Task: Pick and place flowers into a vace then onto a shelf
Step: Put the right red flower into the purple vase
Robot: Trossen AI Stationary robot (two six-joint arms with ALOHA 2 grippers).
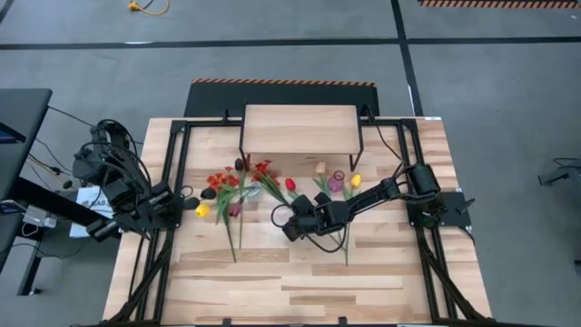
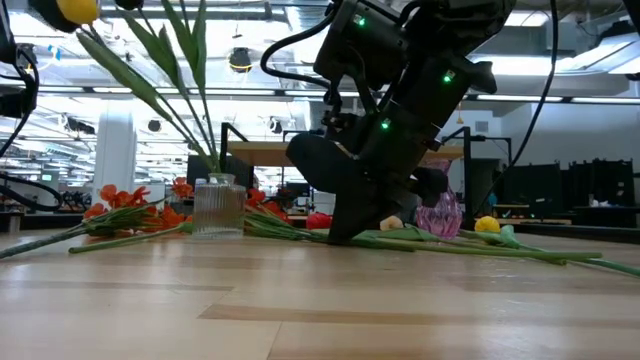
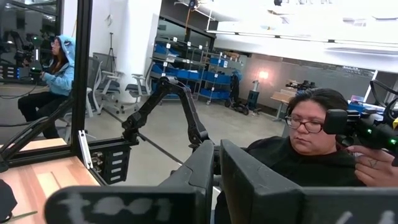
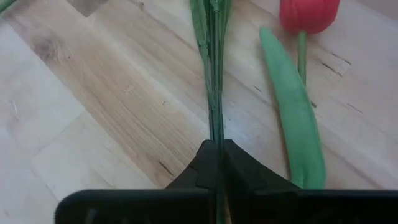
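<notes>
**Right gripper pinches a green stem on the table**

On the left side of the table the left gripper [image 1: 145, 232] waits, raised off the wood near the left rail. Its fingers [image 3: 205, 180] are pressed together and hold nothing. Past them sits a person [image 3: 311, 149] in the room behind.

Next come the flowers [image 1: 238, 186]. They lie flat on the table [image 1: 272, 291] in front of the shelf [image 1: 300, 129], with red, yellow, cream and dark heads and long green stems. A clear ribbed glass [image 2: 218, 207] stands among them, and tall green leaves rise from it.

Toward the middle, the right gripper [image 1: 289, 221] is down low on the wood. Its fingers are squeezed shut on one thin green stem [image 4: 214, 93], which runs straight out from between the tips. A red tulip [image 4: 309, 14] and a wide green leaf [image 4: 295, 112] lie just beside that stem.

The shelf stands at the back of the table, and its top is bare.
</notes>
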